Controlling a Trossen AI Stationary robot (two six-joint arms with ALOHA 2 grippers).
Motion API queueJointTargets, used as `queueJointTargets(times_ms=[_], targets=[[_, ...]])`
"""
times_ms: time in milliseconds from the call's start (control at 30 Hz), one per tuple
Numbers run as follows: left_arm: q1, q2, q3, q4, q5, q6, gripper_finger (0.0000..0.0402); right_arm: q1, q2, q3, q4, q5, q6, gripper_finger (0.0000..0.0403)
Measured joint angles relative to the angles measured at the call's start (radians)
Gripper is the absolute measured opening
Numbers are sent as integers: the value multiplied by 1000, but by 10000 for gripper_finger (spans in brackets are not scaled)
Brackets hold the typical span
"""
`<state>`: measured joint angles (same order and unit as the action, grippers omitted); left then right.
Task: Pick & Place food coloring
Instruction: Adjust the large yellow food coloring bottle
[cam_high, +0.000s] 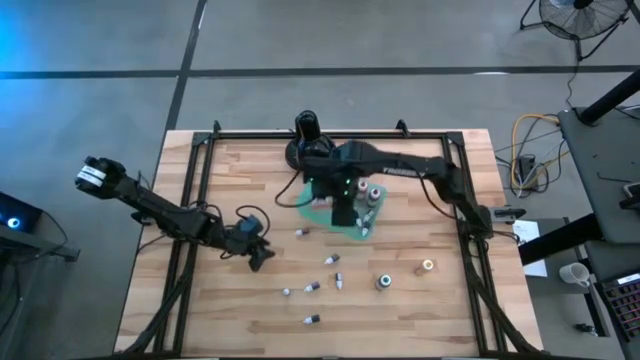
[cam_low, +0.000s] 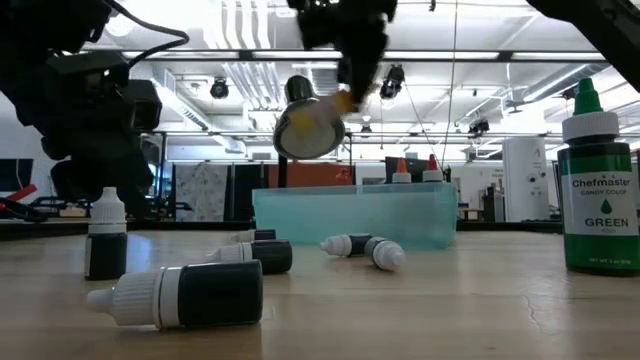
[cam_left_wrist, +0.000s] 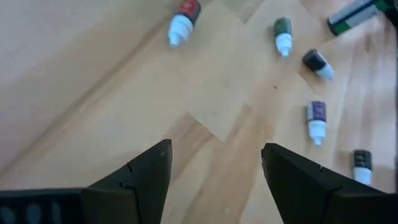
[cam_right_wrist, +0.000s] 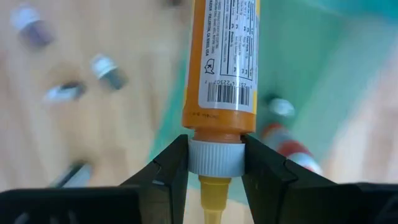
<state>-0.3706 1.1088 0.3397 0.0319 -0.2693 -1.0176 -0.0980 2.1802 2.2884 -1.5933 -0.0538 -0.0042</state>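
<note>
Right gripper (cam_right_wrist: 214, 163) clamps an orange food coloring bottle (cam_right_wrist: 221, 62) by its cap above the teal tray (cam_low: 350, 215); few bottles sit inside, many lie scattered on the counter (cam_high: 220, 320). Left gripper (cam_left_wrist: 214, 165) waits open.

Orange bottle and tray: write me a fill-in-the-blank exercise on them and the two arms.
1. The right gripper is shut on the cap end of the ____ bottle.
2. That bottle hangs in the air above the teal ____.
3. The left gripper has its fingers ____ over bare wood.
4. The big bottle standing upright is labelled ____.

Missing words: orange; tray; open; green
</note>
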Motion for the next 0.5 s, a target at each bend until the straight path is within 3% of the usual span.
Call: queueJointTargets(times_ms=[167,400,500], targets=[[0,-3,0,-23,-38,-9,223,-62,-76,-77,21,34,262,109],[2,-28,-2,-71,-50,-24,223,-146,-211,-262,21,245,526,116],[2,-31,-3,-82,-70,-29,223,-200,-293,-362,25,163,593,112]])
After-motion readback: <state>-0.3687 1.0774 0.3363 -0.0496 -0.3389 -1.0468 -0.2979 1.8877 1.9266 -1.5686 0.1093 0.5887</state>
